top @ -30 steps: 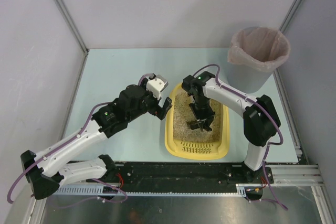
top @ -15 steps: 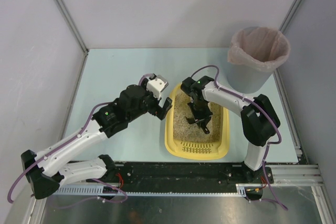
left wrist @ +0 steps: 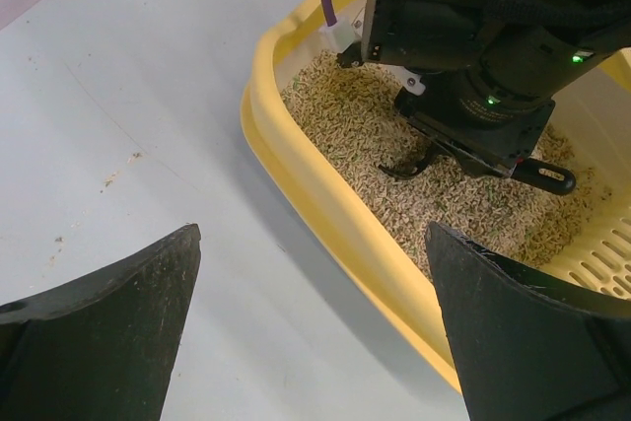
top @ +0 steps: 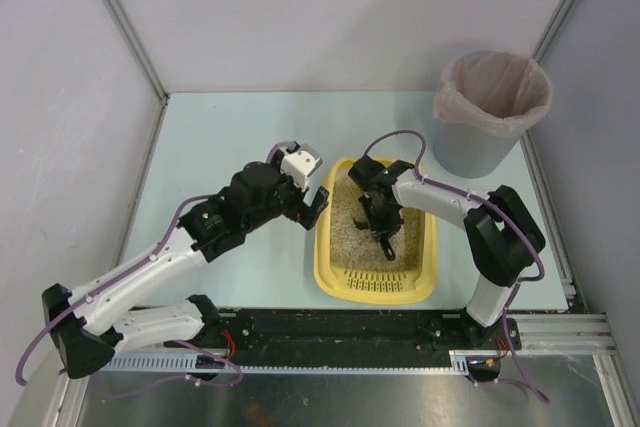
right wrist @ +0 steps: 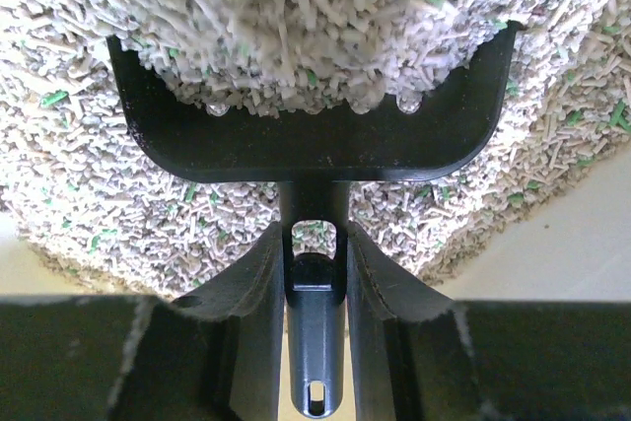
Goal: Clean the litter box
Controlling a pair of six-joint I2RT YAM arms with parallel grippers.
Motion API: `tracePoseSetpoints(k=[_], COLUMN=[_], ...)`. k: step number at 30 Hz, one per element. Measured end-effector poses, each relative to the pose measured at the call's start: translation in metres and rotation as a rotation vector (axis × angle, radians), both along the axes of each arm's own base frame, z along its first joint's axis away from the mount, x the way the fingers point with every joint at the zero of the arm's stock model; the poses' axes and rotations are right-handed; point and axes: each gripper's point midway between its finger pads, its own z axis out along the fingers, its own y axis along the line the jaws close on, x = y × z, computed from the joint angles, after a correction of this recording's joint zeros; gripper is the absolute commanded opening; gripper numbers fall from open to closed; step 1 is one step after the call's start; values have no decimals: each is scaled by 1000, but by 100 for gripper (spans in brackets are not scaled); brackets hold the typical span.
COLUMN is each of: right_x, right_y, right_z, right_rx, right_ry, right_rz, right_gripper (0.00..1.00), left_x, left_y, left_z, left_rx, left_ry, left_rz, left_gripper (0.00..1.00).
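The yellow litter box [top: 325, 265] lies mid-table with beige litter [top: 350, 227] in it and its slotted rim [top: 377, 285] nearest the arm bases. My right gripper [top: 378, 215] is shut on the handle of the black scoop [right wrist: 314, 140]. The scoop's blade is pushed into the litter and carries a heap of it. My left gripper [top: 312, 209] is open and empty, just left of the box's left wall [left wrist: 325, 194], one finger over the table and one over the rim.
A grey round bin [top: 492, 112] with a pinkish liner stands at the back right corner. Grey walls close the table on three sides. A black rail [top: 350, 327] runs along the near edge.
My right gripper has lowered the scoop into the litter, with little shift across the box. The left arm has barely moved.
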Motion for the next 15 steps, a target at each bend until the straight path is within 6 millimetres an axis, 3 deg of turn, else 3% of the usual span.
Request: tracePoseSetpoints(k=[15], right_x=[10], right_y=[0], right_z=[-9], right_rx=[133], right_ry=[-239], right_rz=[-26], right_gripper=[0], left_x=[1], left_y=[-4], left_z=[-11], left_rx=[23], left_ry=[25], left_rz=[-8], left_gripper=[100])
